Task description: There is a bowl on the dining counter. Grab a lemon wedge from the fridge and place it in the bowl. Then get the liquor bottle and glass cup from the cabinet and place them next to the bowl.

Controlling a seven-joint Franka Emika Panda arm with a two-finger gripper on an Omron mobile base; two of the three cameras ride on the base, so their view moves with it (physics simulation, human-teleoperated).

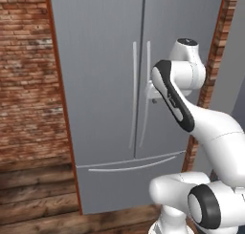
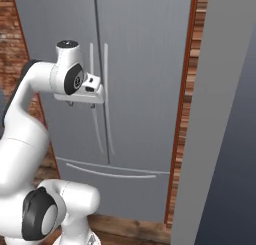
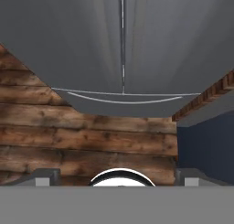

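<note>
The tall grey fridge stands straight ahead with both doors and the bottom drawer closed. Its two long silver handles run down the middle seam. My gripper hangs just in front of those handles at mid-door height, pointing down at the floor. It is open with nothing between its fingers, which stand far apart. The bowl, dining counter, lemon wedge, liquor bottle, glass cup and cabinet are out of view.
A red brick wall flanks the fridge on the left, and a narrow brick strip on the right. A tall grey panel stands close at the right. Wooden floorboards lie below.
</note>
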